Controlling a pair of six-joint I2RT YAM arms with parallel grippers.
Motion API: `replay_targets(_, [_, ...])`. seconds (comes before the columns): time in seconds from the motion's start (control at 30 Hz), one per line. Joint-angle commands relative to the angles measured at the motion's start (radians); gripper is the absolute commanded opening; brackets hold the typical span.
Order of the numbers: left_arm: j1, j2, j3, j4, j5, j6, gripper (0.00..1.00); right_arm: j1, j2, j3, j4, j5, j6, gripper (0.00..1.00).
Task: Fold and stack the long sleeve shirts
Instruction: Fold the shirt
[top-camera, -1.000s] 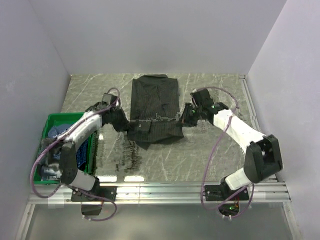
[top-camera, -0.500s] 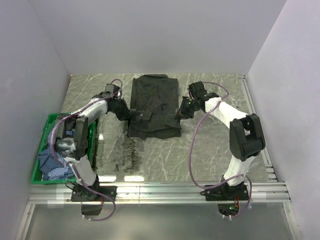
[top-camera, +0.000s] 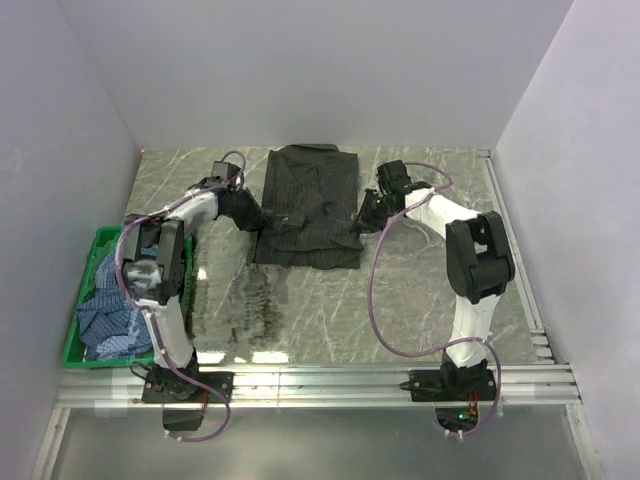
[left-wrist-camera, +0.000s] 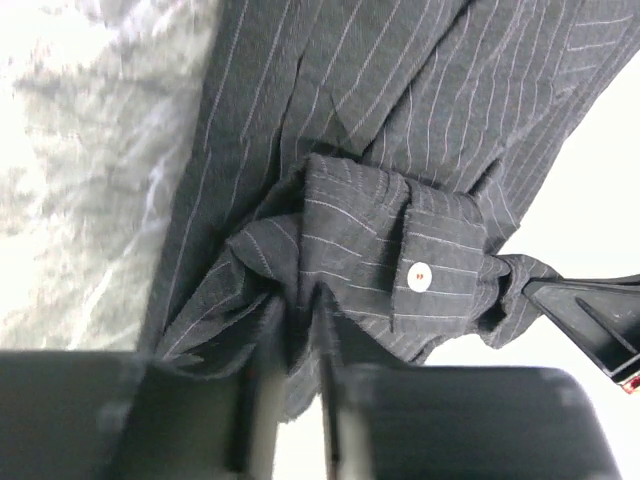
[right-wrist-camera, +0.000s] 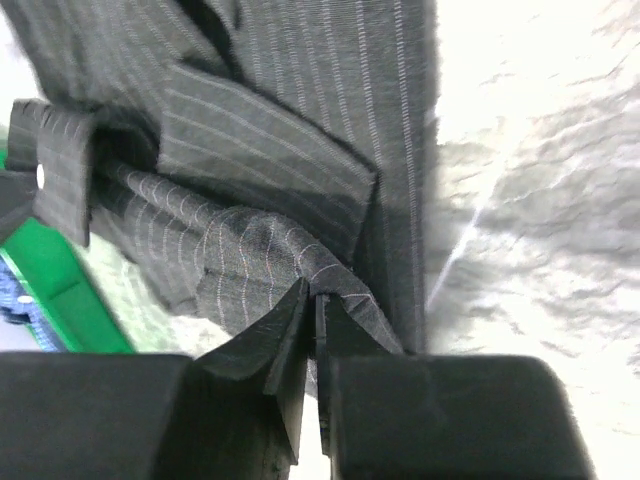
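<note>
The black pinstriped long sleeve shirt (top-camera: 310, 205) lies folded in a compact rectangle at the table's far middle. My left gripper (top-camera: 252, 212) is at its left edge and my right gripper (top-camera: 365, 214) at its right edge. In the left wrist view the left gripper (left-wrist-camera: 297, 300) has its jaws slightly apart with a bunched fold of black shirt (left-wrist-camera: 400, 120) and a buttoned cuff (left-wrist-camera: 425, 275) between them. In the right wrist view the right gripper (right-wrist-camera: 315, 295) pinches a fold of the shirt (right-wrist-camera: 300, 100) at its tips, jaws a sliver apart. The blue checked shirt (top-camera: 110, 310) lies crumpled in the crate.
A green plastic crate (top-camera: 72, 345) stands at the table's left edge beside the left arm, and its corner (right-wrist-camera: 60, 290) shows in the right wrist view. A metal rail (top-camera: 320, 380) runs along the near edge. Grey walls close in the table on three sides.
Both grippers carried the shirt's near part away from me and laid it over the far part, so the shirt is shorter. The left gripper's jaws have eased apart a little.
</note>
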Motion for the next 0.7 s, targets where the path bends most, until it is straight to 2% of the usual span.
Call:
replay_targets(0.0, [0.006, 0.011, 0.044, 0.055, -0.002, -0.003, 0.27, -0.014, 0.018, 0.063, 0.034, 0.022, -0.021, 0.17])
replay_targets(0.03, [0.008, 0.018, 0.049, 0.058, -0.004, -0.003, 0.35, -0.016, 0.029, 0.082, 0.031, 0.024, -0.023, 0.22])
replay_targets(0.1, [0.008, 0.024, 0.067, 0.061, -0.001, 0.002, 0.39, -0.016, 0.035, 0.103, 0.025, 0.028, -0.032, 0.26])
replay_targets(0.2, [0.009, 0.006, 0.084, 0.082, 0.001, -0.003, 0.60, -0.017, 0.025, 0.143, 0.017, 0.057, -0.041, 0.34])
replay_targets(0.33, [0.018, -0.044, 0.104, 0.090, -0.009, -0.006, 0.75, -0.017, -0.024, 0.195, -0.018, 0.142, -0.086, 0.48])
replay_targets(0.53, [0.025, -0.204, 0.097, 0.035, -0.111, 0.068, 0.90, 0.015, -0.228, 0.050, 0.010, 0.333, -0.250, 0.63])
replay_targets(0.63, [0.025, -0.305, 0.046, 0.006, -0.215, 0.112, 0.95, 0.103, -0.328, -0.030, 0.014, 0.419, -0.423, 0.65])
replay_targets(0.67, [0.025, -0.330, 0.019, -0.010, -0.272, 0.132, 0.96, 0.184, -0.346, -0.050, 0.014, 0.459, -0.463, 0.65])
